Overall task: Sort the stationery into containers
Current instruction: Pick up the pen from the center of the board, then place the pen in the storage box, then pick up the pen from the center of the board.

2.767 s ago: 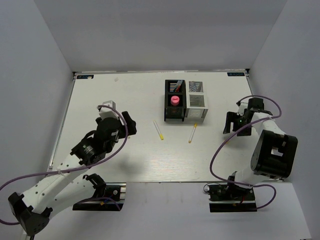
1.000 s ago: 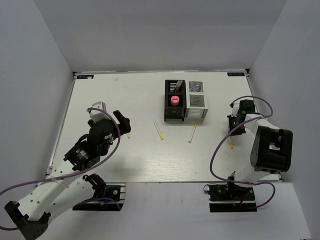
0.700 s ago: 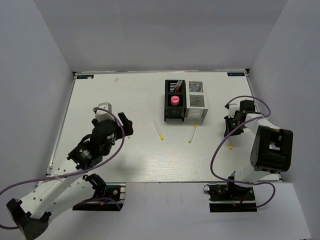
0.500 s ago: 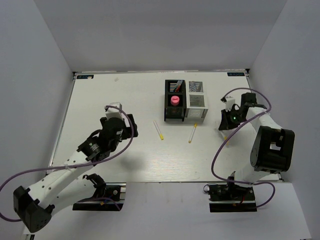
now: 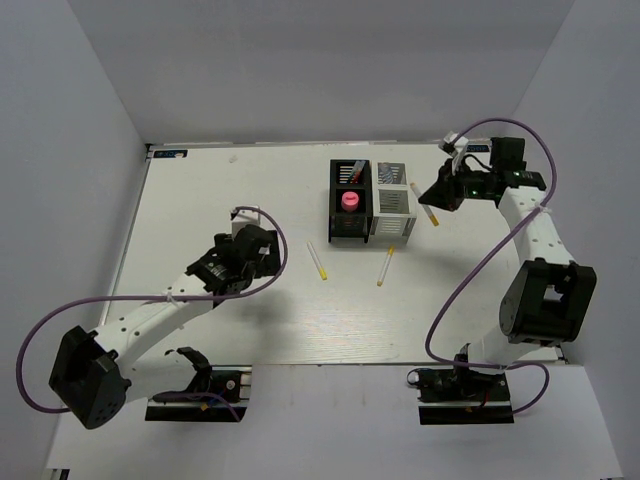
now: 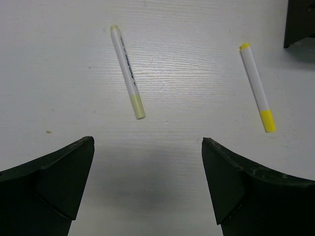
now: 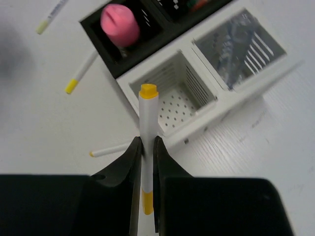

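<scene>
Yellow-tipped pen (image 7: 147, 118) stands pinched between the nearly closed fingers of the right tool (image 7: 147, 146), up in the air just beside the right wall of the white-grey organiser (image 5: 393, 212); in the wrist view its tip shows over that organiser's bare, perforated near compartment; the joined black organiser (image 5: 349, 228) has a pink-capped tube (image 5: 350, 200) in one compartment. Left tool (image 6: 146, 143) hangs wide open with nothing in it over the desk (image 5: 220, 190), left of the containers; ahead of its fingers a pale-ended pen (image 6: 127, 69) and a yellow-ended pen (image 6: 257, 86) lie apart on the desk, untouched.
</scene>
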You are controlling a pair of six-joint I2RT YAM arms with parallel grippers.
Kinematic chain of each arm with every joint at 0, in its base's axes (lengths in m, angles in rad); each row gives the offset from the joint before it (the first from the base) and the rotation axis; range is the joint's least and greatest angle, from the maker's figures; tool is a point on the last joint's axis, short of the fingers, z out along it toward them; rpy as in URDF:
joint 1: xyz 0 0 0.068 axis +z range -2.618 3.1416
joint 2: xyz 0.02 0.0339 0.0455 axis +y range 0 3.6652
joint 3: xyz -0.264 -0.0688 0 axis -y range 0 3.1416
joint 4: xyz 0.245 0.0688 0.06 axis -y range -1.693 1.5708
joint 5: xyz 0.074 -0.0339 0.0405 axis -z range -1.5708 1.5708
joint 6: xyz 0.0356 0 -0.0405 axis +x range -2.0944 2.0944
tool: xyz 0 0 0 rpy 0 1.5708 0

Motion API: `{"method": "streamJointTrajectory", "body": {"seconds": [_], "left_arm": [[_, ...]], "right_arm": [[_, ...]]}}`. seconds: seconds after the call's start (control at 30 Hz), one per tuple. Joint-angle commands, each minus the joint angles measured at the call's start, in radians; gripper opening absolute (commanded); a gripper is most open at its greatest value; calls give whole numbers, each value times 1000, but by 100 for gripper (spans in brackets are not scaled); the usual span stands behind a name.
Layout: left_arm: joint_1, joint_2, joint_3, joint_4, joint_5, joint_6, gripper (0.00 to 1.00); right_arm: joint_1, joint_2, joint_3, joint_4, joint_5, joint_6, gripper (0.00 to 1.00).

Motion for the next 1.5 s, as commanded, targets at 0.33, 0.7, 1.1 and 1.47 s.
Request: {"method": "streamJointTrajectory", "body": {"seconds": [0.33,0.7,1.1,1.47], "left_arm": [[30,68,53,-4,-33,-13,98],[67,140,83,-26,-32,-41,93],[168,316,149,19,67,13,68],[258,560,275,63,152,2,45]], "right_arm": [[83,162,100,279,-348,-52,0],[145,358,181,345,-303,-88,27],[139,-23,-190,759,-107,202,90],[121,-321,-271,383,-12,341,0]]}}
